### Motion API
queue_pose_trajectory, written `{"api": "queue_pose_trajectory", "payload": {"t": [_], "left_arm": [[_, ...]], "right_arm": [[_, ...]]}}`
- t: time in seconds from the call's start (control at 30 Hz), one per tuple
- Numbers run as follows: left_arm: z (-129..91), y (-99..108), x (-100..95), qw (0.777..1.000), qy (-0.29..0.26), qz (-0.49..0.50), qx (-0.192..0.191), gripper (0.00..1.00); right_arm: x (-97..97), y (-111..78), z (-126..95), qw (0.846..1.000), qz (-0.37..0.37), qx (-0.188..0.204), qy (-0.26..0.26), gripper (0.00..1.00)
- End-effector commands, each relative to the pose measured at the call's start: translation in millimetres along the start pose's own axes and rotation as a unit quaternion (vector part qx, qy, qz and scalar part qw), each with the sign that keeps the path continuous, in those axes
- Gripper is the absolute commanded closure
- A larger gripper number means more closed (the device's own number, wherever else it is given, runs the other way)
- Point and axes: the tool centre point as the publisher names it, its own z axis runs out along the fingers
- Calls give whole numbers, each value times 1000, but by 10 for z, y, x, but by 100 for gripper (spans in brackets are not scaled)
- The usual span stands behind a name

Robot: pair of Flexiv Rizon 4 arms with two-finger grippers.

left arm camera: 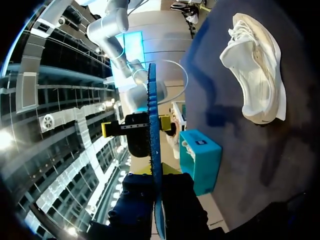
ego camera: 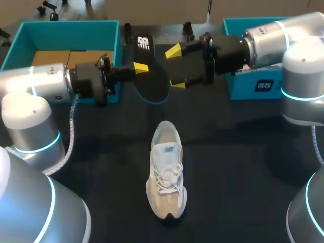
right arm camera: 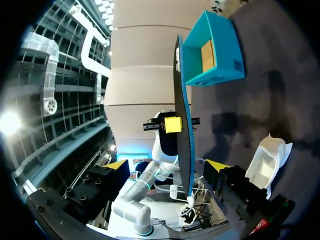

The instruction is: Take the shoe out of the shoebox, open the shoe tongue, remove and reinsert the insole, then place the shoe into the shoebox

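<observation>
My left gripper [ego camera: 140, 67] is shut on a black insole [ego camera: 152, 76] with a blue edge and holds it above the table's back middle. In the left wrist view the insole [left arm camera: 152, 145] stands edge-on between that gripper's fingers [left arm camera: 156, 175]. My right gripper [ego camera: 175, 68] is open, its yellow tips just short of the insole's other edge without touching it. In the right wrist view the insole [right arm camera: 184, 125] rises beyond those spread tips [right arm camera: 166, 165]. The white and beige shoe [ego camera: 166, 177] lies on the table in front, toe toward me; it also shows in both wrist views [left arm camera: 255, 75] [right arm camera: 270, 160].
A teal shoebox [ego camera: 109, 30] with a cardboard bottom stands at the back left, behind my left arm [right arm camera: 212, 50]. A second teal box part [ego camera: 253, 86] sits at the back right under my right arm [left arm camera: 202, 160]. The table top is black.
</observation>
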Motion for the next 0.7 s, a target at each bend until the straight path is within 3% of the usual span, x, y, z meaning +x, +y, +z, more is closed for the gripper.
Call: {"api": "queue_pose_trajectory", "payload": {"t": [0.03,0.17,0.27,0.47,0.63,0.7], "left_arm": [[83,28,9,1000,-4,2,-1,100],[116,44,-5,1000,-4,2,-1,100],[131,52,-13,1000,0,-1,0,100],[152,61,-15,1000,7,-7,2,100],[152,61,-15,1000,7,-7,2,100],[152,61,-15,1000,7,-7,2,100]], "right_arm": [[-35,34,139,1000,3,3,-1,18],[-62,39,168,1000,5,7,-3,21],[-89,44,186,1000,4,6,0,30],[-118,62,232,1000,-1,10,-4,29],[-168,100,259,1000,0,14,-7,34],[-191,119,266,1000,-1,16,-4,43]]}}
